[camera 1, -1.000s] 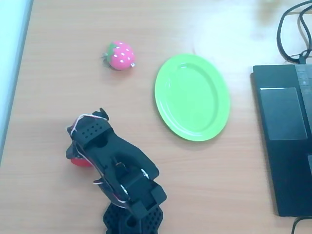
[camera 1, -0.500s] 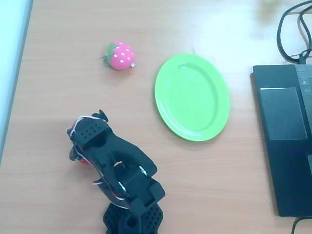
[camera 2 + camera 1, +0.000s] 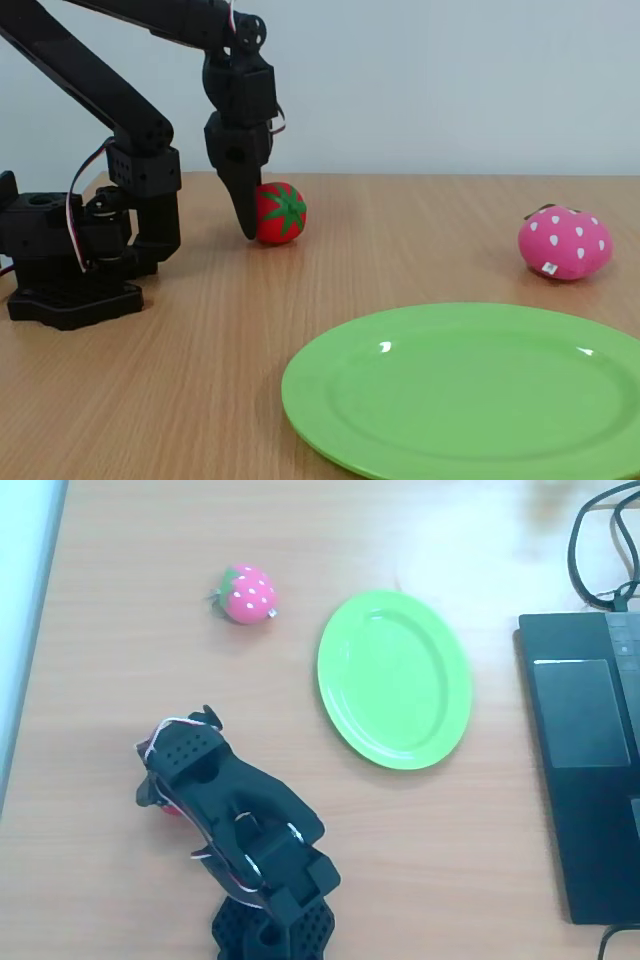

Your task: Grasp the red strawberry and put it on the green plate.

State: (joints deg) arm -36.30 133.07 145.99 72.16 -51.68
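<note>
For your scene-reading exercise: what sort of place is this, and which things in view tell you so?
Probably an office or lab desk set up for robot practice: a wood-look table, a laptop with cables at one edge, and a small black robot arm among toy fruit and a green plate.

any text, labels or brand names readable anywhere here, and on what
None can be read.
Small white tag on the pink plush strawberry with white dots: too small to tell whether it bears print.
Black laptop at the right edge of the overhead view: key markings too blurred to read.
Black robot arm, small red toy strawberry, lime-green oval plastic plate: no markings visible.
</note>
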